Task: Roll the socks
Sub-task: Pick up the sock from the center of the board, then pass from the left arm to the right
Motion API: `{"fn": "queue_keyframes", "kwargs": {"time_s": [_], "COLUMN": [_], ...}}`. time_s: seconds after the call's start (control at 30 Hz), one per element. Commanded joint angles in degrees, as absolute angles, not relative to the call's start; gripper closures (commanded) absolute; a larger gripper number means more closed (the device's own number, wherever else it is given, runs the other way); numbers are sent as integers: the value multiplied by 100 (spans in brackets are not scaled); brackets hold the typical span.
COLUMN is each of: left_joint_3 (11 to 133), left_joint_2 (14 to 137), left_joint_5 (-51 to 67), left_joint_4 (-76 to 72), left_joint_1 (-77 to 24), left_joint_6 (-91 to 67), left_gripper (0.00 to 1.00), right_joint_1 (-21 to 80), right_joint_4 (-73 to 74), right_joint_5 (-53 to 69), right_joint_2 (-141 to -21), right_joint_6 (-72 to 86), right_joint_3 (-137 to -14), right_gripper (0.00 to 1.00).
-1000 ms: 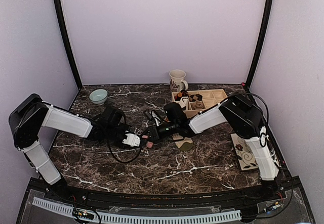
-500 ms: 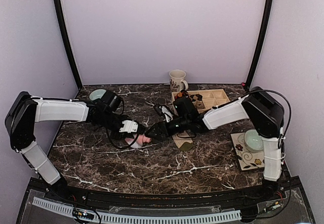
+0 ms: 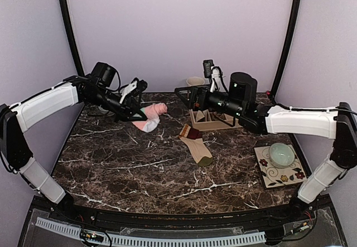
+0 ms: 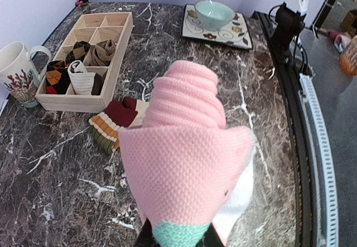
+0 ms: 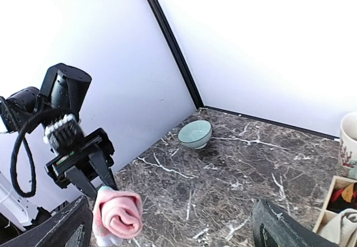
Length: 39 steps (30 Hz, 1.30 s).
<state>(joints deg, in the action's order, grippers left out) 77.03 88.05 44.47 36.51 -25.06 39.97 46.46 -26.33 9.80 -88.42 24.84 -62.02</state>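
The pink sock [image 3: 151,116], rolled into a bundle with a green edge and a white patch, hangs in the air over the table's back left. My left gripper [image 3: 136,114] is shut on it. In the left wrist view the pink sock [image 4: 184,146] fills the middle, and the left gripper [image 4: 179,239] pinches its green edge. The tan sock [image 3: 196,145] with the dark-red striped cuff lies flat at the table's middle, also seen as the tan sock [image 4: 119,122]. My right gripper [image 3: 187,97] is raised near the back, open and empty. From the right wrist, the right gripper [image 5: 170,233] faces the pink sock [image 5: 117,216].
A wooden divided tray [image 3: 212,125] holding small rolled bundles stands at the back right, with a mug [image 3: 195,81] behind it. A pale green bowl [image 3: 281,155] rests on a patterned plate [image 3: 268,174] at the right. Another bowl [image 5: 195,134] sits at the back left.
Both arms rose from the table's middle. The right gripper opened, let go and drew back to the right. The left gripper carried the pink sock up and back-left, and the right arm's rise uncovered the tan sock.
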Motion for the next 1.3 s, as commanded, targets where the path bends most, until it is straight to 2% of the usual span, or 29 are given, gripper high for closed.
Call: {"fn": "queue_keyframes", "kwargs": {"time_s": [0.0, 0.23, 0.4, 0.6, 0.7, 0.93, 1.03, 1.07, 1.2, 1.27], "left_joint_3": [8055, 8498, 8543, 8478, 8472, 8462, 8051, 7786, 6668, 6638], "left_joint_2": [8627, 8875, 8934, 8786, 8769, 8821, 8648, 8547, 8453, 8631], "left_joint_5": [5209, 6208, 6682, 6825, 7176, 8954, 9396, 9498, 9642, 9724], "left_joint_4": [3407, 3341, 3263, 3264, 3272, 2722, 1250, 333, -5179, -6269], "left_joint_1": [-2503, -2500, -2503, -2507, -2509, -2528, -2626, -2679, -2963, -3072], "left_joint_6": [2559, 1692, 1394, 1501, 1421, 392, -952, -1769, -6054, -7127], "left_gripper": [100, 100, 100, 100, 100, 100, 100, 100, 100, 100], "right_joint_1": [4981, 5382, 5428, 5386, 5379, 5366, 5374, 5386, 5444, 5483], "right_joint_4": [-3134, -4222, -4271, -3895, -3790, -4252, -4443, -4472, -4659, -4847], "right_joint_5": [979, 1705, 2323, 2232, 2374, 2786, 2906, 2929, 2972, 3014], "right_joint_2": [-9025, -9339, -9600, -9826, -9914, -9701, -9726, -9766, -9917, -9921], "right_joint_6": [2631, 2345, 2385, 2351, 2304, 2109, 2126, 2148, 2239, 2239], "right_joint_3": [-6392, -6478, -6889, -7115, -7196, -7112, -7197, -7257, -7484, -7521], "right_gripper": [1, 1, 1, 2, 5, 14, 16, 17, 20, 21]}}
